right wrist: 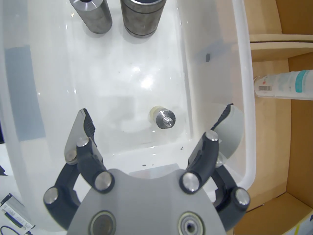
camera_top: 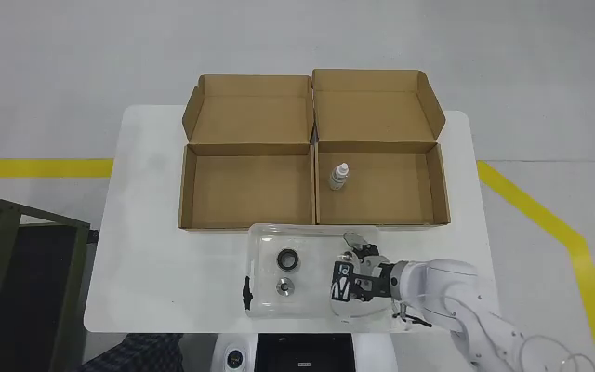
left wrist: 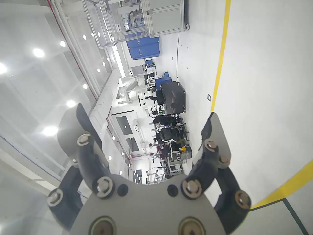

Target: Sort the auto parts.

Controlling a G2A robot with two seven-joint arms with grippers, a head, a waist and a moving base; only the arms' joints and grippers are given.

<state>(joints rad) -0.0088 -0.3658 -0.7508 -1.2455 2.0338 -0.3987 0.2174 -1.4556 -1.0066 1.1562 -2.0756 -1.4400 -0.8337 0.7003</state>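
A clear plastic bin [camera_top: 307, 229] at the table's front holds a dark linear bearing [camera_top: 289, 259], a steel sleeve [camera_top: 285, 285] and a small metal plug [right wrist: 163, 118]. My right gripper [right wrist: 156, 113] hangs open inside the bin's right end, with the small plug lying on the floor between and just beyond its fingers. The bearing [right wrist: 143, 8] and sleeve [right wrist: 90, 13] stand upright farther off. From above, the right gripper [camera_top: 361, 251] comes in from the lower right. My left gripper [left wrist: 146, 113] is open, holds nothing, and points away at the room.
Two open cardboard boxes stand behind the bin: the left box [camera_top: 246, 191] is bare, the right box [camera_top: 376, 191] holds a small white bottle [camera_top: 339, 175]. The bottle [right wrist: 283, 86] lies just past the bin's wall [right wrist: 244, 74].
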